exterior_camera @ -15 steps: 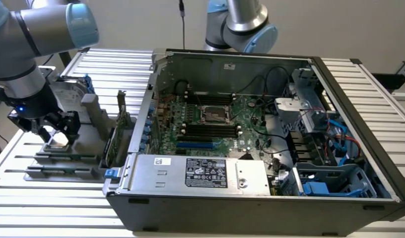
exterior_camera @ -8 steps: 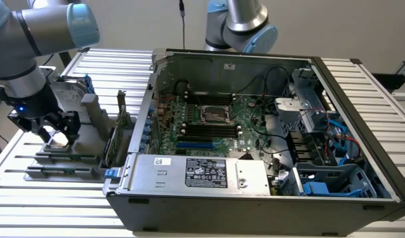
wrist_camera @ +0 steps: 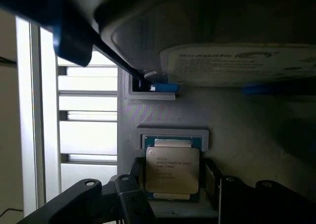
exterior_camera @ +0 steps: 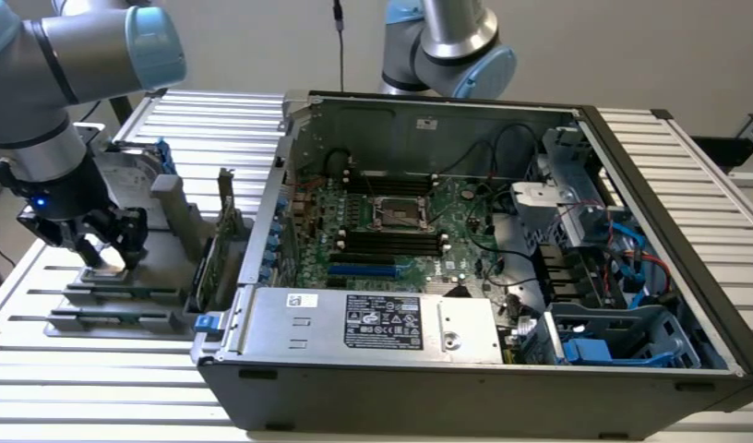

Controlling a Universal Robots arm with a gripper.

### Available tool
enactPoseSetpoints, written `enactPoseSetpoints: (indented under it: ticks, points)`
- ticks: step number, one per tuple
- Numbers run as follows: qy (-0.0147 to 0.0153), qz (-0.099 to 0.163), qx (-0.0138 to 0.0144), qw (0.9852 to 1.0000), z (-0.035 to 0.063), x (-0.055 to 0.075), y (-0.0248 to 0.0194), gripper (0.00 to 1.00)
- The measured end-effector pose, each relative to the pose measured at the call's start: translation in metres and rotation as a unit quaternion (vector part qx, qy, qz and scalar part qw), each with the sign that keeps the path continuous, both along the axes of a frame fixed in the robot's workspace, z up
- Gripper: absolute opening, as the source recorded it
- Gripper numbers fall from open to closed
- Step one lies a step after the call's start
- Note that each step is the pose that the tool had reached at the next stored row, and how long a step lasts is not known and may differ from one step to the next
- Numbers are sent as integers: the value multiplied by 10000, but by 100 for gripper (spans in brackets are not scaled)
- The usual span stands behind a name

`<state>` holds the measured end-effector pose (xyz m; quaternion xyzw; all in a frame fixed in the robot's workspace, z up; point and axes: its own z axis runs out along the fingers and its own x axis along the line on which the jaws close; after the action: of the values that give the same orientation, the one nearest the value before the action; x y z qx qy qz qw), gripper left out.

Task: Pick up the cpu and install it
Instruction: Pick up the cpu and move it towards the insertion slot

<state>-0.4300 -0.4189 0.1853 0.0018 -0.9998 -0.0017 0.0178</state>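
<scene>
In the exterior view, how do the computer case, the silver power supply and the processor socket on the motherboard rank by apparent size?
Largest: computer case.
Middle: silver power supply.
Smallest: processor socket, which also seems to lie farther from the camera.

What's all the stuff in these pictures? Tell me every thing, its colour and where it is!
table: one, white slats, under everything.
holder: one, grey, on the table, exterior view's left.
cpu: one, silver top, lying in the holder.
hard drive: one, silver with blue bracket, in the holder near the cpu.
computer case: one, dark grey, open, mid-table.
motherboard: one, green, inside the case.
power supply: one, silver, along the case's near side.
cables: several, blue and black, inside the case.
second arm: one, grey and pale blue, behind the case.
robot arm: one, grey and pale blue, exterior view's left.
gripper: one, black, open, straddling the cpu.
</scene>
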Motion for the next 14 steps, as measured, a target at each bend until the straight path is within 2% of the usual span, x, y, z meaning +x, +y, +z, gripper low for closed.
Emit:
enactPoseSetpoints:
  ticks: [14]
  points:
    - [0, 0, 0, 10000, 0, 1, 0, 55]
